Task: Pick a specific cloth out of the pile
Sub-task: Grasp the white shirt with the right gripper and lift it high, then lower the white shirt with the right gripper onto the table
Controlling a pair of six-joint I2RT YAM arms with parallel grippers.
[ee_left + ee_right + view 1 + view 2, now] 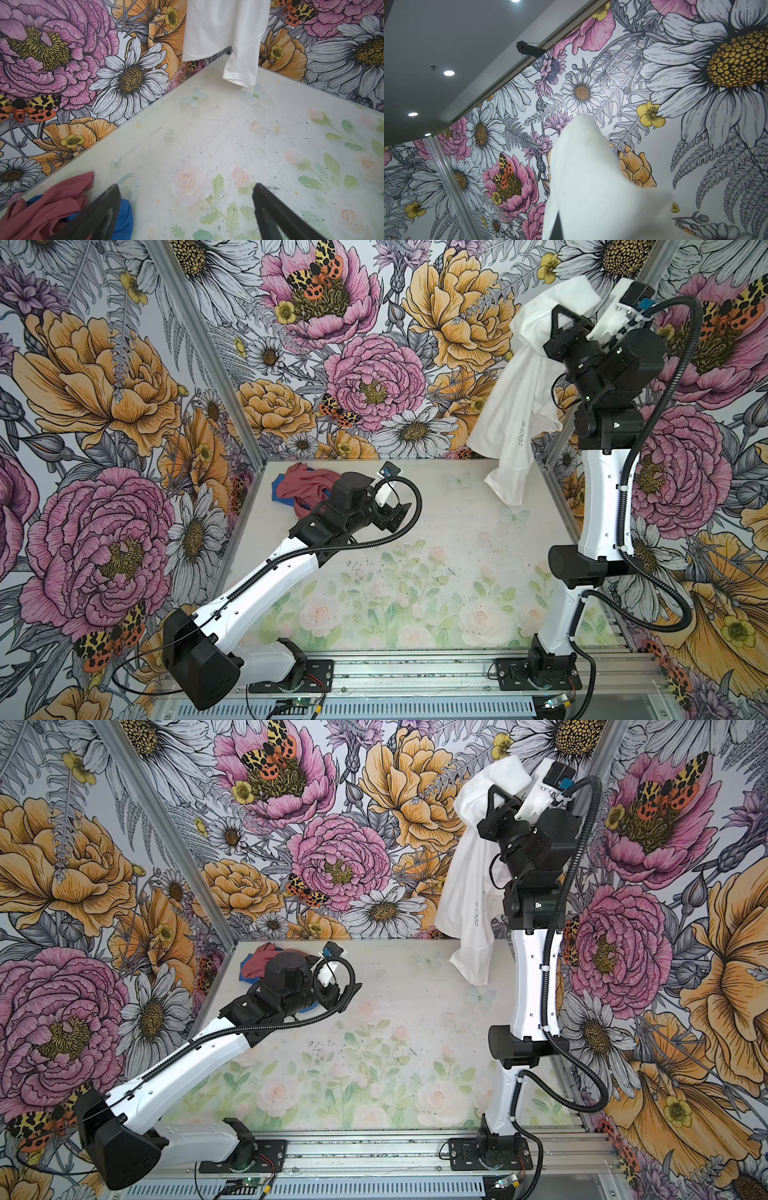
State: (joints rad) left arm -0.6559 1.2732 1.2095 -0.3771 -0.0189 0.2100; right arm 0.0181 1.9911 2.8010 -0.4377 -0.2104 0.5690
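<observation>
Hanging high from clenched right hand (559,325), cloth (515,406) may slip; grip prob thin; left hand (187,209) released

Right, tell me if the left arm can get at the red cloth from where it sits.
Probably yes. The left hand is open beside the red cloth, which lies on top of the blue cloth, nothing between them.

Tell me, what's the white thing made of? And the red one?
White cloth: looks like soft, thin matte fabric, maybe cotton; it hangs limp in folds with a stitched hem. Red cloth: also soft fabric, slightly ribbed-looking, crumpled in loose wrinkles. Exact fibre can't be told.
</observation>
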